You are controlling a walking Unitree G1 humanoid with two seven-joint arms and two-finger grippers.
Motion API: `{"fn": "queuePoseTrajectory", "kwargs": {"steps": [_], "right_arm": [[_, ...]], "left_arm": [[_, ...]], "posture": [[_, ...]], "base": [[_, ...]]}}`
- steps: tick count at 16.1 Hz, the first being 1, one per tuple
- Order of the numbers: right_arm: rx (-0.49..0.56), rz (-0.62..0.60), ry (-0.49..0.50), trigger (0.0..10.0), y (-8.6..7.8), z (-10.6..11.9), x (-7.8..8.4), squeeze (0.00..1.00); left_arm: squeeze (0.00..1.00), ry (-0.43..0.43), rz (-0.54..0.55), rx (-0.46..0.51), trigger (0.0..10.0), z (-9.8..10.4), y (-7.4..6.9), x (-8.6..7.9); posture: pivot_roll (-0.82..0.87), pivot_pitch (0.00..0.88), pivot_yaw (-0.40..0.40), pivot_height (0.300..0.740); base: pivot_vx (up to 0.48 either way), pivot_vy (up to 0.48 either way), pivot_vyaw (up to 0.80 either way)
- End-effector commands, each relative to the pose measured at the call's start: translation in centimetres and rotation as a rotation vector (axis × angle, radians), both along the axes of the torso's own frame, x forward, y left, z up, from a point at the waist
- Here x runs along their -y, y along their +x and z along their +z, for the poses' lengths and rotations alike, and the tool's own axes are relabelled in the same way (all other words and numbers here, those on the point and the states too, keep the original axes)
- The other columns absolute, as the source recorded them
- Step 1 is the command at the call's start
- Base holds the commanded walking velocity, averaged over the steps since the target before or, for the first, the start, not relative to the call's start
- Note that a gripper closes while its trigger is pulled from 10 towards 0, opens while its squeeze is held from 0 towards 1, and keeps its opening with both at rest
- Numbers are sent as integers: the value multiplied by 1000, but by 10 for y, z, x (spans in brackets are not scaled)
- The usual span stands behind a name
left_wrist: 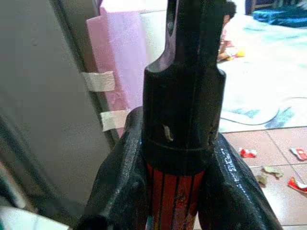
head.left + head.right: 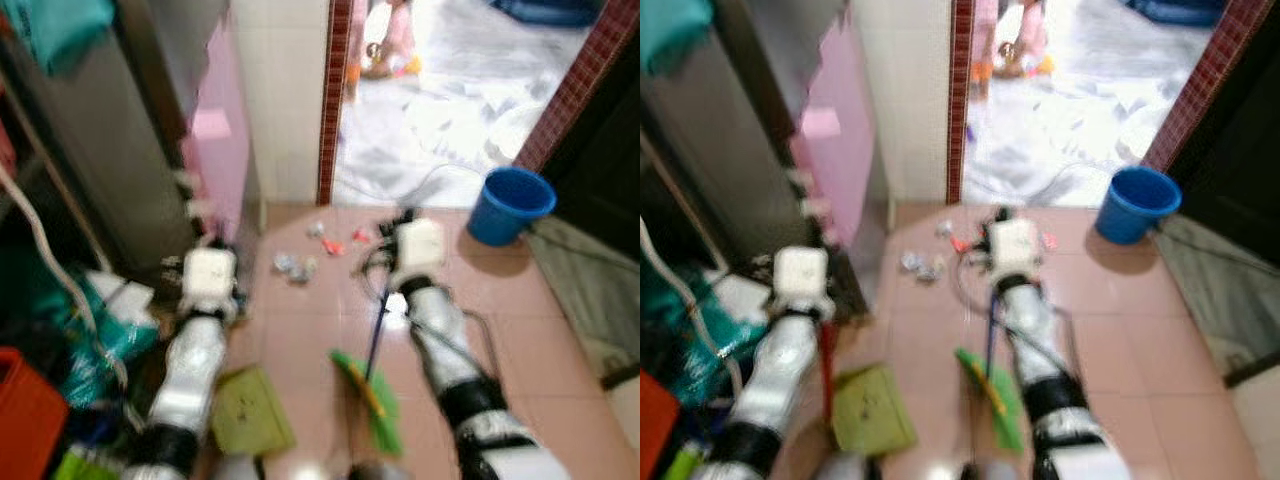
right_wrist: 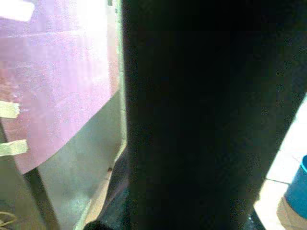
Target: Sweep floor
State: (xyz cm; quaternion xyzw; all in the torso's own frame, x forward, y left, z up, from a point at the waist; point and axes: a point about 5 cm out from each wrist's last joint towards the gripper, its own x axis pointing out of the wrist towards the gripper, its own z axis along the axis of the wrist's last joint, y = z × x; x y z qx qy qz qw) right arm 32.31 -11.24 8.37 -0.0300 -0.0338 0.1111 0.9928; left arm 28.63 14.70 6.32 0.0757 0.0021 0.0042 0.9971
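Head cam is blurred. My left gripper (image 1: pixel 177 191) is clamped on the dustpan handle (image 1: pixel 180 96): the wrist cam shows both black fingers (image 1: pixel 120 187) pressed to either side of a red-orange shaft with a black cap on top. The green dustpan (image 2: pixel 250 410) sits flat on the pink tile floor (image 2: pixel 540 330), near, just right of my left arm (image 2: pixel 195 370). My right gripper (image 2: pixel 392 268) is up at the top of the broom handle (image 2: pixel 375 340), a thin dark-blue stick running down toward me to the green broom head (image 2: pixel 368 400), which rests on the tiles just left of my right arm (image 2: pixel 455 360). Right wrist cam is mostly blacked out by something dark right against the lens, so I can't tell whether those fingers are closed on the handle. Litter (image 2: pixel 297 266): a small cluster of grey and red scraps on the tiles ahead, between my two wrists and the doorway, a bit further out than both grippers; left wrist cam also picks up red and pale wrappers (image 1: pixel 248 153) on the floor. Blue bucket (image 2: pixel 510 205) stands far right, by the door frame, well apart from the broom. Pink foam board (image 2: pixel 222 140) leans against the grey cabinet (image 2: pixel 100 170) on the left, with tape strips (image 1: pixel 98 81) on it. Orange crate (image 2: pixel 25 420) at near left.
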Motion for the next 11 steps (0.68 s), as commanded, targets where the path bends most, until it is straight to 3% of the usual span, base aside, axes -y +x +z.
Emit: {"fn": "queuePoseTrajectory", "kwargs": {"steps": [1, 5, 7, 11], "right_arm": [[3, -30, -6, 10000, 2, 1, 10, 0], [4, -35, -6, 10000, 1, 1, 11, 0], [6, -34, -3, 10000, 1, 1, 11, 0], [11, -37, -4, 10000, 1, 2, 12, 0]], "left_arm": [[0, -20, -29, -29, 10000, -5, -3, 11], [0, -38, -36, -3, 10000, -1, -4, 9], [0, -69, -60, 8, 10000, 2, -5, 11], [0, -82, -81, 26, 10000, 6, -7, 13]], "posture": [[31, 0, -21, 740], [34, 0, -21, 740], [34, 0, -21, 740], [44, 0, -30, 740]], "base": [[0, 0, 0], [0, 0, 0], [0, 0, -788], [397, 0, -161]]}}
